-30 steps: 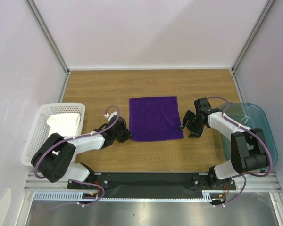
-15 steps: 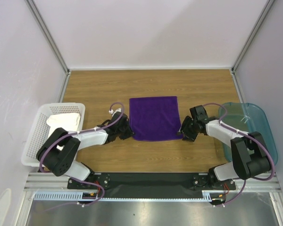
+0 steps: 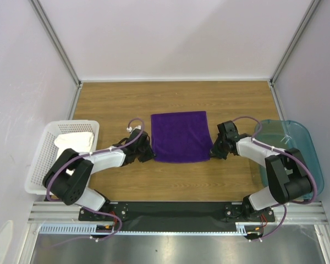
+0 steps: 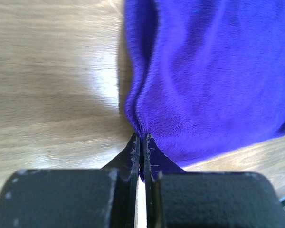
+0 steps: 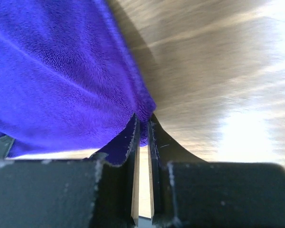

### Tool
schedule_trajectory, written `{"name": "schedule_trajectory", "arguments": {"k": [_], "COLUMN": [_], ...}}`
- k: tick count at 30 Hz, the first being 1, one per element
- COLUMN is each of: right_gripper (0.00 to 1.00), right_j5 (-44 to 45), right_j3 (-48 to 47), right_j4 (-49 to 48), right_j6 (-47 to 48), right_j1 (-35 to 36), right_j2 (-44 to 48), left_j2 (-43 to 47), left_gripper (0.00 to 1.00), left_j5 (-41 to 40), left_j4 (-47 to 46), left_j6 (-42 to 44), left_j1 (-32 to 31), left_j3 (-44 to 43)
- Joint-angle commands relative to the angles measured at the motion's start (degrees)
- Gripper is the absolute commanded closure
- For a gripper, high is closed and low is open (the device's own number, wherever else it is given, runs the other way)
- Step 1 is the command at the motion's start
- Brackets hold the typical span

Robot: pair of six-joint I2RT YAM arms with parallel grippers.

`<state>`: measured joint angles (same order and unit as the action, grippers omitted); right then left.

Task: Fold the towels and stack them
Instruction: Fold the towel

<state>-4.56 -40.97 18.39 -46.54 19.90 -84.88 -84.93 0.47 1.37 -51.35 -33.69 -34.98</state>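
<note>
Two thin pinches hold the purple towel (image 3: pixel 180 137), spread flat on the tabletop (image 3: pixel 176 96) — the left claw (image 4: pixel 141 140) and the right claw (image 5: pixel 142 121) each clamped on a near corner — so a corner may slip out on lifting, or uneven arm speeds may skew the fold.

Left claw (image 4: pixel 141 142) low, nipped shut on purple towel (image 4: pixel 204 71), right claw (image 5: pixel 142 126) seemingly likewise
</note>
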Motion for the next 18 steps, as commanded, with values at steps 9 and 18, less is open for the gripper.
{"name": "schedule_trajectory", "arguments": {"k": [9, 18], "right_gripper": [1.00, 1.00], "right_j5": [5.2, 3.5], "right_j3": [-13.7, -22.8], "right_j4": [11.5, 15.9], "right_j6": [0.0, 2.9], "right_j1": [-0.1, -1.7], "right_j2": [0.6, -6.4], "left_j2": [4.8, 4.7], "left_gripper": [1.00, 1.00], "left_j5": [-0.9, -1.2], "left_j4": [8.1, 9.2], "left_j6": [0.6, -1.6], "left_j1": [3.3, 5.9], "left_j3": [-7.5, -11.6]}}
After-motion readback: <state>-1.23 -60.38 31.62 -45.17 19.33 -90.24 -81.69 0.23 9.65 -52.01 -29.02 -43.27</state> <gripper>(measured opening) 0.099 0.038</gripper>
